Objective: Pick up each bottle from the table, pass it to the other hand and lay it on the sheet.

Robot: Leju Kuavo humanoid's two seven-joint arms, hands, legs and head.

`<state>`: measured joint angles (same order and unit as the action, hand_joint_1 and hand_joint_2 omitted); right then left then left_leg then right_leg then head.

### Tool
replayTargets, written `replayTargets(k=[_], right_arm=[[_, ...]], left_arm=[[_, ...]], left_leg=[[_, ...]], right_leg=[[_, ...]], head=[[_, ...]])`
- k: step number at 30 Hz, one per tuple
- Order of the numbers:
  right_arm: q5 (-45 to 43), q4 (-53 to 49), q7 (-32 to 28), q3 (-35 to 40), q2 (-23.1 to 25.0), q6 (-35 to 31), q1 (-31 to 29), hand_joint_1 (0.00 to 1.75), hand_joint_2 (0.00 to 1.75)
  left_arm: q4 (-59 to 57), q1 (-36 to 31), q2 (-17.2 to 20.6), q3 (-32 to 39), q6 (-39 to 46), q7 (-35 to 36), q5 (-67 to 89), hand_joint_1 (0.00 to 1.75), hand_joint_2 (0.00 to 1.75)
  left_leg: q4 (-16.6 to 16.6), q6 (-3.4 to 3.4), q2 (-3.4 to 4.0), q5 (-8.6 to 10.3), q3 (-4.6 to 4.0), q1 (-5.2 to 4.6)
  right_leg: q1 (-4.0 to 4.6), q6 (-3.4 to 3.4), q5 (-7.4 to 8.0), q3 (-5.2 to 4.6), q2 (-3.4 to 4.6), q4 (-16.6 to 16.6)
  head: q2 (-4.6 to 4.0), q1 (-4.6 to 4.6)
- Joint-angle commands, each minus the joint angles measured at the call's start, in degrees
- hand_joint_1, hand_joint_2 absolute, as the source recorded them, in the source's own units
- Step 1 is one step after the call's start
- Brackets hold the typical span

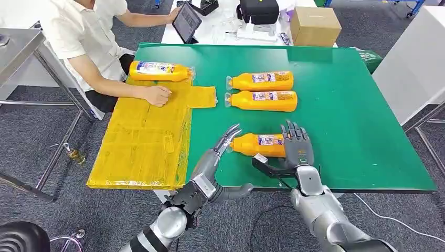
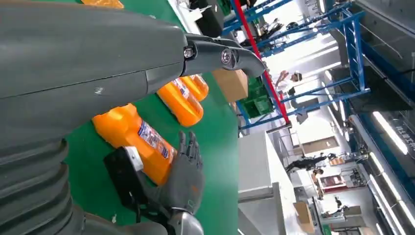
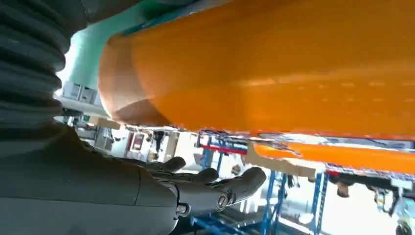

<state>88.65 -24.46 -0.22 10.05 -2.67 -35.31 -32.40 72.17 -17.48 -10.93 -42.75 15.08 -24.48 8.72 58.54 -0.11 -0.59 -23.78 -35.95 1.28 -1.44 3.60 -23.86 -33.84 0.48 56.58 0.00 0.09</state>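
Green tabletop (image 1: 346,105) carries the nearest bottle (image 1: 260,145) lying near its front edge. Right hand (image 1: 297,149) is at its base, fingers spread, not gripping; left hand (image 1: 226,140) hovers open beside its cap. Two bottles (image 1: 261,81) lie farther back, another (image 1: 159,71) on the yellow sheet (image 1: 141,142).

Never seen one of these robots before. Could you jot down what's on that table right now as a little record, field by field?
table: green top
sheet: yellow, on the table's left part, hanging over the near edge
bottles: four orange, all lying down
bottle on sheet: far end, by the person
pair of bottles: side by side, mid-table
nearest bottle: between the robot's hands
right hand: open, fingers beside the nearest bottle's base
left hand: open, by its cap
person: seated at left, one hand on the sheet
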Motion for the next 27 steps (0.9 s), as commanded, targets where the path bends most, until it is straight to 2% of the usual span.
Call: replayTargets(k=[1,3,7,13,18,22,24,27], right_arm=[[-4.5,6.2,-3.9,0.4,-1.6,7.3,-0.6,1.73,1.75],[-7.3,6.0,-6.6,-0.9,-1.4,9.7,-0.3,1.75,1.75],[-7.5,6.0,-6.8,-1.0,-1.4,9.8,-0.2,1.75,1.75],[-21.1,3.0,-18.7,-5.5,-1.8,18.0,2.4,1.75,1.75],[-27.7,-1.6,-22.7,-4.6,-2.0,14.4,4.6,1.75,1.75],[-38.0,-13.2,-26.2,-4.4,0.4,10.2,10.7,1.75,1.75],[-40.3,-19.6,-24.0,-1.2,0.6,10.2,13.6,1.75,1.75],[-40.5,-20.6,-23.2,-0.5,0.3,10.4,13.9,1.75,1.75]], left_arm=[[-2.0,-2.2,1.4,-1.4,-0.6,0.3,-0.3,0.0,1.75],[-1.8,-2.2,1.6,-1.4,-0.9,0.5,-0.4,0.0,1.75],[-1.8,-2.2,1.6,-1.4,-0.9,0.5,-0.4,0.0,1.75],[-1.3,-1.6,2.0,-0.9,-3.6,1.5,-2.0,0.0,1.75],[-0.3,-0.3,1.7,0.4,-3.4,1.0,-2.4,0.0,1.75],[-1.7,4.4,-3.9,8.7,7.5,1.6,-12.3,0.0,1.75],[-3.7,4.5,-3.9,8.5,8.9,0.7,-15.5,0.0,1.75],[-4.1,4.4,-3.8,8.3,9.0,0.3,-15.9,0.0,1.75]], left_leg=[[0.0,0.06,-0.1,0.01,0.11,0.0],[0.0,0.06,-0.05,0.0,0.12,0.01],[-0.1,0.07,-0.15,0.01,0.21,0.04],[-0.1,0.06,-0.15,0.0,0.28,0.06],[-0.1,0.06,-0.07,-0.03,0.36,0.06],[-0.1,0.06,0.01,-0.07,0.44,0.06],[-0.1,0.07,0.05,-0.08,0.45,0.08],[-0.1,0.08,0.11,-0.11,0.46,0.08]], right_leg=[[0.03,-0.1,-0.03,0.16,-0.16,-0.1],[0.03,-0.11,-0.02,0.16,-0.11,-0.1],[0.09,-0.19,-0.04,0.29,-0.24,-0.1],[0.1,-0.16,-0.04,0.34,-0.23,-0.2],[0.09,-0.13,-0.02,0.4,-0.13,-0.2],[0.1,-0.14,-0.02,0.42,-0.07,-0.1],[0.12,-0.15,-0.01,0.45,-0.03,-0.2],[0.14,-0.18,-0.02,0.43,0.0,-0.2]], head=[[0.0,0.04],[0.0,0.02],[0.0,0.04],[0.0,0.04],[0.0,0.07],[0.0,0.04],[0.0,0.04],[0.0,0.02]])
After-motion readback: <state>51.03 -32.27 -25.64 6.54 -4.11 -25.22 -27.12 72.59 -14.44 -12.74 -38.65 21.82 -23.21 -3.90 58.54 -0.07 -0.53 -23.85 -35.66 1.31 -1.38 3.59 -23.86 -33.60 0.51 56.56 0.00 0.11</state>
